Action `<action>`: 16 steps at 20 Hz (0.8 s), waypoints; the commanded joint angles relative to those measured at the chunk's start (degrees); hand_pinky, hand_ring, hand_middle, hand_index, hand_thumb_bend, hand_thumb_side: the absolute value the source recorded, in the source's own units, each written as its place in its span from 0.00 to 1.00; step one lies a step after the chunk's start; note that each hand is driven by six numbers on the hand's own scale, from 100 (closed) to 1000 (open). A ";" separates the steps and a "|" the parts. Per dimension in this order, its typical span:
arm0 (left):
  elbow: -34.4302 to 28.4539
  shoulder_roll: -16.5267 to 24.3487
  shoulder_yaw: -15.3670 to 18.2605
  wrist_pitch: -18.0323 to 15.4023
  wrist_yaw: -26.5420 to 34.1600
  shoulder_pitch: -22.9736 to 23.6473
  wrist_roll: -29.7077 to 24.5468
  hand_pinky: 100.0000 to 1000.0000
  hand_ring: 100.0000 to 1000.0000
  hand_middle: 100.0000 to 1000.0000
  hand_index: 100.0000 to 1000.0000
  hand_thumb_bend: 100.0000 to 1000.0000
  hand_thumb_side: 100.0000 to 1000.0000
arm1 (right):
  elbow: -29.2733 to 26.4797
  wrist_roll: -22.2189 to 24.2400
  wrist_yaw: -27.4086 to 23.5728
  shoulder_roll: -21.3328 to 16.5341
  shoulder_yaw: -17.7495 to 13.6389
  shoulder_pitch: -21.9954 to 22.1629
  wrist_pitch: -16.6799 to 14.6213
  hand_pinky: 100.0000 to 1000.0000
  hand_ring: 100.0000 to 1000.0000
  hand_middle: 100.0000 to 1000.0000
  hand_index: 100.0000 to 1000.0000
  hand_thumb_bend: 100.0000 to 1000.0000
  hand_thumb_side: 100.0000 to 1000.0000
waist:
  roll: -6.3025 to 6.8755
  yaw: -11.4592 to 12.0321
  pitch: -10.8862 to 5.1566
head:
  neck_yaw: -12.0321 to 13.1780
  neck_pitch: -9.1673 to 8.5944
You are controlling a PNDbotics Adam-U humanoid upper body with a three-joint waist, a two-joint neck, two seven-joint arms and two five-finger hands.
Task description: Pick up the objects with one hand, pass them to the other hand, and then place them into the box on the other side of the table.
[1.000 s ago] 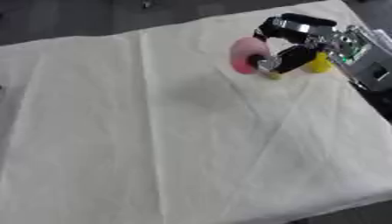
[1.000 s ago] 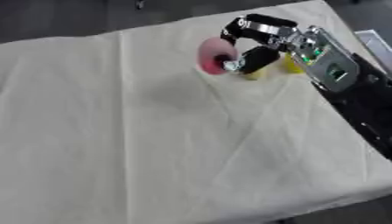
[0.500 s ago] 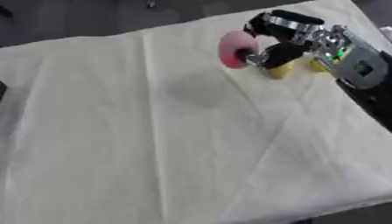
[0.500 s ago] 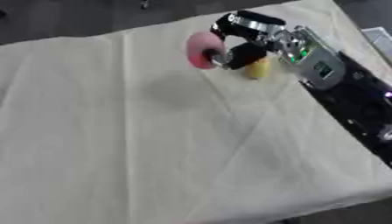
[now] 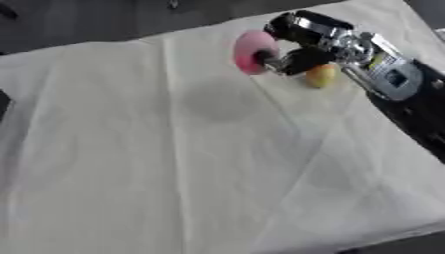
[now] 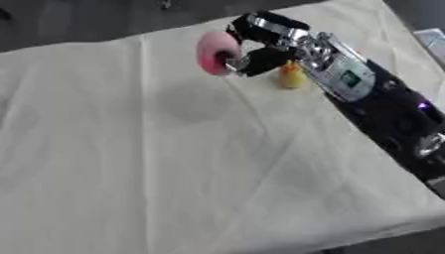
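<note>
A round pink object (image 5: 251, 51) hangs above the cream cloth at the far centre-right, and my right hand (image 5: 294, 43) is half open, holding it at the fingertips. Its shadow falls on the cloth below and to the left. Just right of the hand a small yellow-orange object (image 5: 320, 75) lies on the cloth, partly hidden behind the hand. My right forearm (image 6: 347, 79) runs down to the right edge. My left hand shows in no view.
The cream cloth (image 5: 174, 163) covers the whole table, with creases running from the far side. A dark thing (image 5: 3, 103) pokes in at the left edge. A pale object (image 6: 432, 39) sits at the far right edge.
My right hand has carried the pink object leftward across the far part of the table, away from the yellow-orange object, which stays on the cloth.
</note>
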 commanded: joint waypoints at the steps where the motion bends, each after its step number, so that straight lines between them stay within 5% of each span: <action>1: 0.28 0.85 -1.48 0.97 -2.27 -2.45 -2.32 0.81 0.84 0.88 0.85 0.00 0.57 | -0.64 -0.71 -0.60 -0.48 0.04 -1.27 -0.15 0.93 0.47 0.25 0.47 0.00 0.08 | 0.63 0.24 -1.13 | -0.21 -0.13; 9: 3.00 -2.11 -9.98 4.08 -9.72 -9.37 -11.56 0.83 0.84 0.88 0.87 0.00 0.54 | 0.35 -3.20 -2.14 0.94 1.13 -1.89 -0.86 0.92 0.46 0.25 0.47 0.00 0.11 | 1.21 1.19 -1.56 | -1.34 -0.13; 10: 3.32 -2.72 -10.89 4.79 -10.39 -10.17 -12.44 0.84 0.84 0.88 0.87 0.06 0.51 | 0.35 -3.32 -2.26 1.12 1.31 -2.00 -1.02 0.92 0.46 0.25 0.47 0.00 0.10 | 1.27 1.32 -1.59 | -1.45 -0.13; 16: 5.10 -6.67 -15.06 9.43 -13.23 -13.54 -13.96 0.83 0.83 0.86 0.87 0.07 0.44 | -0.04 -3.62 -3.36 1.98 2.18 -2.66 -1.78 0.92 0.46 0.25 0.47 0.00 0.12 | 1.54 2.10 -1.60 | -1.74 -0.13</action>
